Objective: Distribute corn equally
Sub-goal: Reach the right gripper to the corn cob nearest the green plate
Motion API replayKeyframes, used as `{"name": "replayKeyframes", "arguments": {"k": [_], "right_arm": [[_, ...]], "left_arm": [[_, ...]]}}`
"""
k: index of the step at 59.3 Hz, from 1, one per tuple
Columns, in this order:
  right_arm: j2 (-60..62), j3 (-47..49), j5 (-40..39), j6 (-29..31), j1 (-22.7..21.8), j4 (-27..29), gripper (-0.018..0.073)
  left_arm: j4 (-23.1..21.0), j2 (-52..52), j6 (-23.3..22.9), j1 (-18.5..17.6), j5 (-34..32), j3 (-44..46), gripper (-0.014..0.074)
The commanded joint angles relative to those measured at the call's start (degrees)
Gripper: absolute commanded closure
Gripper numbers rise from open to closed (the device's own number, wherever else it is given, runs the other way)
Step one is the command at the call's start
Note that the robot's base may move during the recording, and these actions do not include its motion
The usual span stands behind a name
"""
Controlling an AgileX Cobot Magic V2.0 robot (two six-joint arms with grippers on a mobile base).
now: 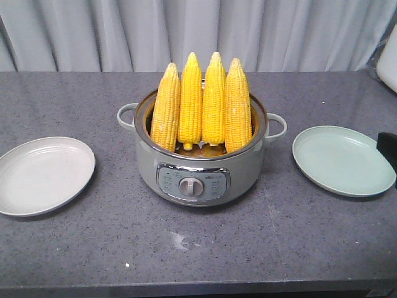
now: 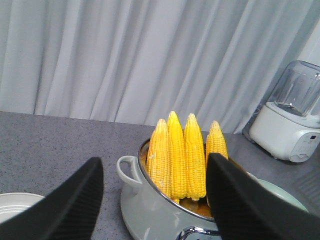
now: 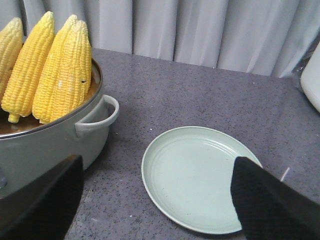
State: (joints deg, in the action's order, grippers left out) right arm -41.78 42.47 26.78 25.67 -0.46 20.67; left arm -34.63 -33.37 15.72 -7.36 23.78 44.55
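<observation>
Exterior front-facing: shows all four cobs of corn [image 1: 201, 102] standing tips-up inside the pot [image 1: 149, 167], side by side and touching, near upright. Shows a grey plate [image 1: 43, 174] well to the left of the pot and a green plate [image 1: 341, 160] well to the right of it, both bare. Catches a black sliver [image 1: 386, 146] at the far right, beyond the green plate, too little of it to name.

Left wrist: looks at the pot from its left, with the left gripper [image 2: 155, 162] spread wide, nothing between the fingers [image 2: 75, 200], hanging short of the pot and touching neither corn nor rim. Picks up a blender [image 2: 292, 115] behind the pot to its right, against the curtain [image 2: 125, 60].

Right wrist: looks down to the right of the pot, over the green plate, with the right gripper [image 3: 157, 161] likewise wide and holding nothing, clear of the pot's handle [image 3: 116, 109].

Judged on progress: nothing done so far. No cob lifted, none on either plate. Left to do, by the look of it: two cobs onto each plate. Likely first step: closing on an outer cob near its tip and drawing it straight up out of the pot. Worth minding: tightly packed cobs, hence a risk of tipping a neighbour when pulling one.
</observation>
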Motion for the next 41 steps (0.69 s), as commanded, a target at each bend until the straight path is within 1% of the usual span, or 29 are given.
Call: {"name": "replayKeyframes", "arguments": {"k": [1, 4, 8, 12, 13, 17, 20, 23, 26, 29, 31, 34, 36, 41], "right_arm": [[-5.20, 6.38, -3.73, 1.08, -0.01, 0.92, -0.0036], [-8.37, 10.38, -2.31, 1.36, -0.01, 1.55, -0.0030], [-13.92, 16.10, 0.50, 3.36, -0.01, 5.36, -0.0029], [-19.84, 22.24, 4.80, 8.33, -0.01, 11.44, -0.0029], [-21.51, 24.72, 6.80, 10.81, -0.01, 14.41, -0.0029], [-26.98, 30.71, 11.99, 17.29, -0.01, 22.38, -0.0029], [-31.13, 34.86, 14.38, 21.58, -0.01, 28.33, -0.0029], [-34.92, 38.28, 15.04, 24.64, -0.01, 32.95, -0.0029], [-37.93, 41.23, 15.23, 26.30, -0.01, 36.76, -0.0029], [-41.54, 43.93, 15.94, 26.45, 0.14, 40.53, -0.0029], [-43.43, 45.65, 16.77, 26.45, 0.95, 42.33, -0.0029], [-46.21, 48.34, 17.04, 26.77, 3.14, 43.46, -0.0029], [-48.13, 50.00, 15.89, 27.33, 5.08, 42.89, -0.0029], [-51.70, 53.44, 10.75, 26.79, 8.76, 38.75, -0.0029]], "left_arm": [[-0.91, -0.56, 0.18, 0.00, -2.97, 1.94, 0.0107], [-0.91, -0.56, 0.18, 0.00, -3.03, 1.94, 0.0107], [-0.91, -0.56, 0.18, 0.00, -3.03, 1.94, 0.0107], [-0.91, -0.56, 0.18, 0.00, -3.03, 1.94, 0.0108], [-0.91, -0.56, 0.18, 0.00, -3.03, 1.94, 0.0108], [-0.91, -0.56, 0.18, 0.00, -3.03, 1.94, 0.0108], [-0.91, -0.56, 0.18, 0.00, -3.03, 1.94, 0.0108], [-0.91, -0.56, 0.18, 0.00, -3.03, 1.94, 0.0108], [-0.91, -0.56, 0.18, 0.00, -3.03, 1.94, 0.0108], [-0.91, -0.56, 0.18, 0.00, -3.03, 1.94, 0.0108], [-0.91, -0.56, 0.18, 0.00, -3.03, 1.94, 0.0108], [-0.91, -0.56, 0.18, 0.00, -3.03, 1.94, 0.0108], [-0.91, -0.56, 0.18, 0.00, -3.03, 1.94, 0.0108], [-0.91, -0.56, 0.15, 0.00, -2.97, 1.94, 0.0108]]}}
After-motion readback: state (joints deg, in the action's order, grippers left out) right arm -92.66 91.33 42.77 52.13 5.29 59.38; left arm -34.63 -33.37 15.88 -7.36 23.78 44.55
